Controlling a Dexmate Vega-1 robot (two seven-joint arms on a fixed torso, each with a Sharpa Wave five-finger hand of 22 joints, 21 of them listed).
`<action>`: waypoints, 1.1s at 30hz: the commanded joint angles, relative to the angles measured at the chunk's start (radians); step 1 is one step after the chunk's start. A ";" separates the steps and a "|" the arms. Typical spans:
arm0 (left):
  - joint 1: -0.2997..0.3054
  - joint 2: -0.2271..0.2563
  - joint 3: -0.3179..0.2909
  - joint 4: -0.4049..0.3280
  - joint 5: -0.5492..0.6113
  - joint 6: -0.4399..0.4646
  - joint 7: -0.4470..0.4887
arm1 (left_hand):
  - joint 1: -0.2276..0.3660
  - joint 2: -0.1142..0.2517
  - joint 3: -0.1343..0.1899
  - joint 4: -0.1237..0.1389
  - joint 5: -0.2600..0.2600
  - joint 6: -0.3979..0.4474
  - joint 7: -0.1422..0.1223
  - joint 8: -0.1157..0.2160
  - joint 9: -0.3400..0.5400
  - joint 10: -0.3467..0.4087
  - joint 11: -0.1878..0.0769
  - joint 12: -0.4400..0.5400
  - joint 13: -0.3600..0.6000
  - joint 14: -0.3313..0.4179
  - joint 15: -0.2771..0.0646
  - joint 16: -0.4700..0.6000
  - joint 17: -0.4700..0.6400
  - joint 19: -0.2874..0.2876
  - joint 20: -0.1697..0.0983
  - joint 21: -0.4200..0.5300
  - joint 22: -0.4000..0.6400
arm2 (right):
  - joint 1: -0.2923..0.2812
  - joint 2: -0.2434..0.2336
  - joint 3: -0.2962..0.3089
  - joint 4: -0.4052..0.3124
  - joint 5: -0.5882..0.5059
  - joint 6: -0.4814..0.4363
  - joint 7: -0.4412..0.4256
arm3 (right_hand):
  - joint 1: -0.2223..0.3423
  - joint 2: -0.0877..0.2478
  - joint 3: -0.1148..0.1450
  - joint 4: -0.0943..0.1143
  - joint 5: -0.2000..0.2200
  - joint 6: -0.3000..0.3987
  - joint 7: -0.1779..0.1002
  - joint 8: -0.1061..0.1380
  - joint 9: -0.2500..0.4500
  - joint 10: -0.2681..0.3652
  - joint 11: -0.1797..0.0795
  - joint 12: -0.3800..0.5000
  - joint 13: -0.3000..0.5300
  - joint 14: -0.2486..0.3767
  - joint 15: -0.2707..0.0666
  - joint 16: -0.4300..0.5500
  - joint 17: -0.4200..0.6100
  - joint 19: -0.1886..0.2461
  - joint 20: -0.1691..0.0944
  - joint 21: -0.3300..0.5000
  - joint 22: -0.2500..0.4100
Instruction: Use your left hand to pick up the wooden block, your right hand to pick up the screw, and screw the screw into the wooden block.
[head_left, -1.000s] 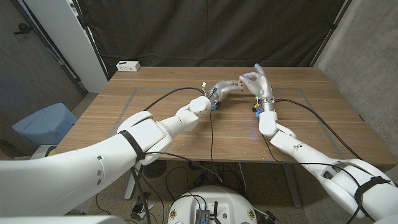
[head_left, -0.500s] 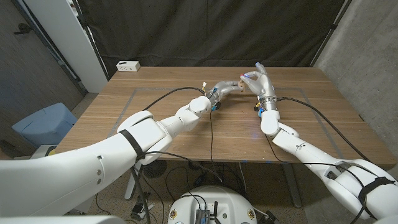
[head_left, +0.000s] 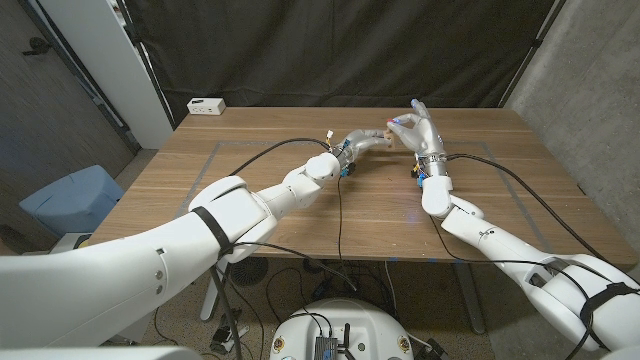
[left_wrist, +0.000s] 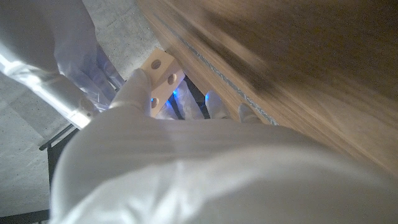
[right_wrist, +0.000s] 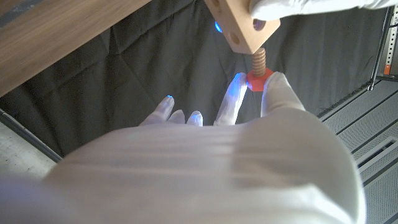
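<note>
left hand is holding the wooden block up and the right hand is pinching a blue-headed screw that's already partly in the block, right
Not quite: the screw has a red head, not blue, as the right wrist view shows. The blue is only a glow on the fingers. The rest holds: the left hand holds up the wooden block, and the right hand pinches the screw, partly in it.

Even light; blurry wrist views
</note>
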 joint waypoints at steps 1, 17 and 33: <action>-0.007 0.000 0.006 0.000 0.005 0.016 -0.009 | 0.001 0.001 0.007 -0.002 0.005 0.007 0.002 0.006 0.002 -0.004 -0.003 0.005 0.003 0.001 -0.056 0.000 0.000 0.002 0.009 0.004 0.004 | 0.012 -0.012 -0.010 -0.002 -0.017 -0.011 -0.004 | -0.001 0.004 -0.005 0.001 0.004 0.006 -0.002 0.005 0.003 0.005 -0.002 -0.003 0.005 0.004 -0.004 0.002 0.003 0.003 0.002 0.003 0.006; -0.007 0.001 0.007 0.000 0.003 0.019 -0.012 | 0.000 0.001 0.007 -0.001 0.005 0.009 0.002 0.006 0.002 -0.005 -0.003 0.005 0.003 0.001 -0.055 0.000 0.000 0.002 0.011 0.003 0.004 | 0.001 -0.028 -0.011 -0.022 -0.020 -0.025 0.002 | -0.001 0.005 -0.005 0.001 0.004 0.003 -0.004 0.004 0.002 0.006 -0.002 -0.004 0.005 0.004 -0.004 0.002 0.003 0.003 0.002 0.002 0.006; 0.001 0.002 0.004 -0.002 0.005 0.001 -0.008 | -0.001 0.001 0.006 -0.001 0.005 0.008 0.002 0.006 0.002 -0.005 -0.003 0.005 0.003 0.000 -0.054 0.000 0.000 0.002 0.011 0.003 0.004 | 0.000 -0.028 -0.017 -0.020 -0.024 -0.029 0.012 | -0.004 0.005 -0.007 0.002 0.004 0.003 -0.003 0.004 0.002 0.006 -0.002 -0.004 0.005 0.003 -0.004 0.002 0.003 0.003 0.003 0.002 0.006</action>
